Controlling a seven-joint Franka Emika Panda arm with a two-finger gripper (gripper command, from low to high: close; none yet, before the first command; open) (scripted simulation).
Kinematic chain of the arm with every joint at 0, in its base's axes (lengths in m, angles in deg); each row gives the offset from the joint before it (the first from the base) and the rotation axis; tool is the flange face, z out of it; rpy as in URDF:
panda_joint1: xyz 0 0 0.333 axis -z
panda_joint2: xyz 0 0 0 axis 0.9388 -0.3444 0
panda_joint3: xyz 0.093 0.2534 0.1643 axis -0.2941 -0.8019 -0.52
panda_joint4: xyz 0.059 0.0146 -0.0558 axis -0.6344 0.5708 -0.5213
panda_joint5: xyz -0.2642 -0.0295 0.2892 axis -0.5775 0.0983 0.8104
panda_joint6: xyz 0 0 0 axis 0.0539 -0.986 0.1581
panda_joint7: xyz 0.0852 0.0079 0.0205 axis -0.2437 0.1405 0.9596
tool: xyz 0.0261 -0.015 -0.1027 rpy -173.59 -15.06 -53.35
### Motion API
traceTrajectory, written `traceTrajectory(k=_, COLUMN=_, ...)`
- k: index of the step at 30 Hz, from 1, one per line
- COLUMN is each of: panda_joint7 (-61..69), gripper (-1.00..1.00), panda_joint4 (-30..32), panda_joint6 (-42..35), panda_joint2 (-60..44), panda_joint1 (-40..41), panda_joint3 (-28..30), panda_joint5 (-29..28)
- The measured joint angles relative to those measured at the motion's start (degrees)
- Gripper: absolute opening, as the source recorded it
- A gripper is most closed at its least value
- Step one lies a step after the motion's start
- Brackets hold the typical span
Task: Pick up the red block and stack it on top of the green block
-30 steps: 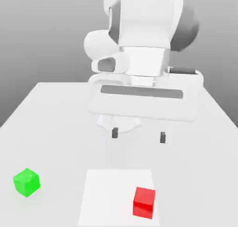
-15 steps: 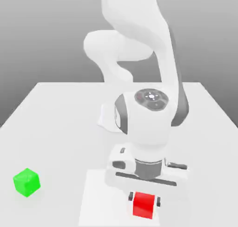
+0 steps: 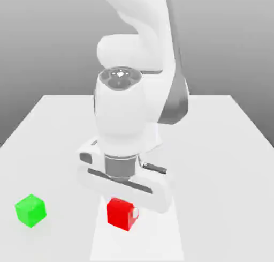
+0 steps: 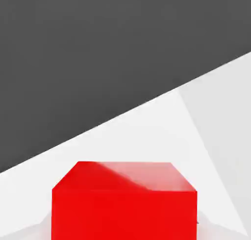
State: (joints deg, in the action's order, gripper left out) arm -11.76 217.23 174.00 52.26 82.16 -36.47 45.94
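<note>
The red block (image 3: 120,213) hangs just under the white hand, gripped between the fingers of my gripper (image 3: 121,214), which is shut on it. One fingertip (image 3: 135,213) shows against the block's side toward the exterior view's right. The block sits lifted above the table, over the lighter square patch (image 3: 136,239). In the hand view the red block (image 4: 125,204) looms close, with the table's edge and dark floor beyond it. The green block (image 3: 30,210) rests on the table at the exterior view's left, well apart from the gripper.
The white table (image 3: 225,148) spreads around the arm's base. The arm's bulky white links (image 3: 128,111) rise over the table's middle.
The gripper came down and shut on the red block at the front right, then carried it toward the exterior view's left and a little up. The green block has not moved.
</note>
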Motion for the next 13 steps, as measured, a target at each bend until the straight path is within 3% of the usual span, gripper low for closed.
traceTrajectory(k=5, panda_joint7=1.7, gripper=-1.0, panda_joint4=0.0, panda_joint6=-1.3, panda_joint2=1.4, panda_joint1=13.1, panda_joint3=7.7, panda_joint5=2.6)
traceTrajectory(k=9, panda_joint7=3.9, gripper=-1.0, panda_joint4=-0.6, panda_joint6=5.1, panda_joint2=-5.7, panda_joint1=15.1, panda_joint3=6.8, panda_joint5=5.8)
traceTrajectory(k=10, panda_joint7=4.2, gripper=1.0, panda_joint4=-0.6, panda_joint6=6.3, panda_joint2=-7.0, panda_joint1=15.4, panda_joint3=6.5, panda_joint5=6.3)
traceTrajectory(k=13, panda_joint7=4.2, gripper=1.0, panda_joint4=-0.6, panda_joint6=6.3, panda_joint2=-7.0, panda_joint1=15.4, panda_joint3=6.5, panda_joint5=6.3)
